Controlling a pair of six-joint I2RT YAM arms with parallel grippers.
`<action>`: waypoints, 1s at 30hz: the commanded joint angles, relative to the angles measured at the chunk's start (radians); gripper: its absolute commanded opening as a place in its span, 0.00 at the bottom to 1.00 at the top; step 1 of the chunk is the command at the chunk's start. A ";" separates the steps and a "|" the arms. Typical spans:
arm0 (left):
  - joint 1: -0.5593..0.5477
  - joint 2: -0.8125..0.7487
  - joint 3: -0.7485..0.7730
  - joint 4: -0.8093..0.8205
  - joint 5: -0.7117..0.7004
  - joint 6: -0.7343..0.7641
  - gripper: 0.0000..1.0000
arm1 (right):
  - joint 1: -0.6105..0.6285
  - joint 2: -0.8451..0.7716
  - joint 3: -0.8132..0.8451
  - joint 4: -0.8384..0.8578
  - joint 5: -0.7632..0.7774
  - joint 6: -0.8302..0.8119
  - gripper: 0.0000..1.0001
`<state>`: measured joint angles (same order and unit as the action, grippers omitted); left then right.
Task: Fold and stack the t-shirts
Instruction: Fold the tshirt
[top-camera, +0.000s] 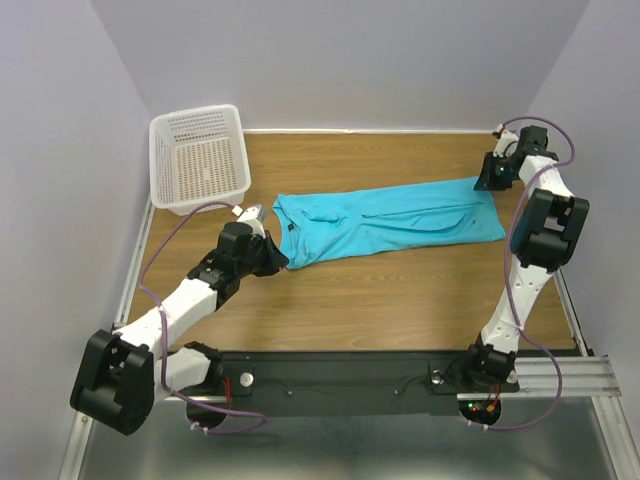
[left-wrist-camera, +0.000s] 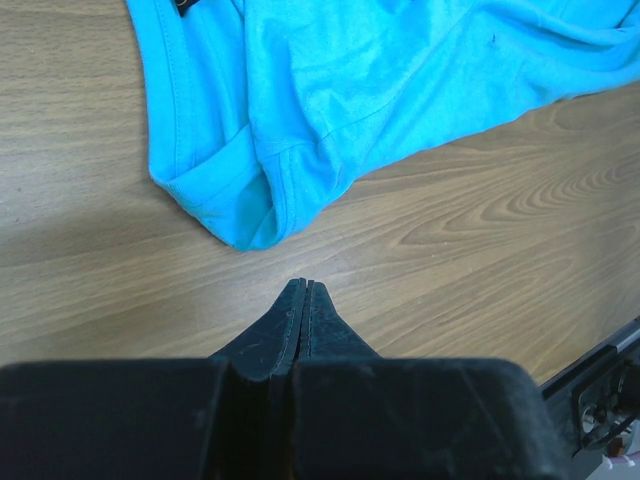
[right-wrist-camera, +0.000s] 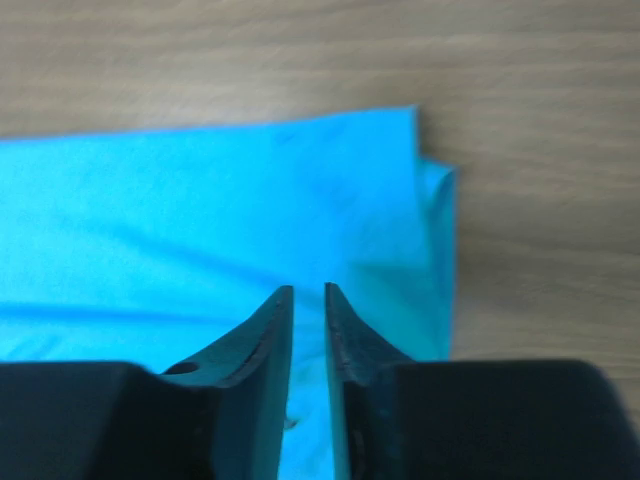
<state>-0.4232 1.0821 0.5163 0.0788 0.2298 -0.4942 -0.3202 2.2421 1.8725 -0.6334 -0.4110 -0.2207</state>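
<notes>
One turquoise t-shirt (top-camera: 390, 225) lies on the wooden table as a long band folded lengthwise, running left to right. My left gripper (top-camera: 270, 258) sits just off its near-left corner, shut and empty; in the left wrist view the tips (left-wrist-camera: 304, 284) rest a little short of the shirt's folded sleeve corner (left-wrist-camera: 250, 215), apart from it. My right gripper (top-camera: 487, 180) is at the shirt's far right end. In the right wrist view its jaws (right-wrist-camera: 309, 290) stand a narrow gap apart above the cloth (right-wrist-camera: 200, 220), near the folded edge, with nothing pinched between them.
A white mesh basket (top-camera: 200, 160) stands at the back left corner, against the wall. Bare wood (top-camera: 400, 300) lies between the shirt and the black base rail (top-camera: 350, 375). Walls close in on the left, back and right.
</notes>
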 joint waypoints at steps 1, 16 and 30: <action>0.009 -0.021 -0.004 0.036 0.016 0.019 0.04 | -0.003 -0.143 -0.093 0.008 -0.150 -0.115 0.27; 0.011 -0.004 0.002 0.042 0.029 0.025 0.05 | 0.072 -0.329 -0.464 -0.132 -0.288 -0.399 0.15; 0.012 -0.008 -0.007 0.055 0.036 0.016 0.05 | 0.150 -0.286 -0.458 -0.178 -0.253 -0.436 0.13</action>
<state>-0.4171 1.0836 0.5163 0.0868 0.2550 -0.4870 -0.1925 1.9442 1.3972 -0.7918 -0.6647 -0.6380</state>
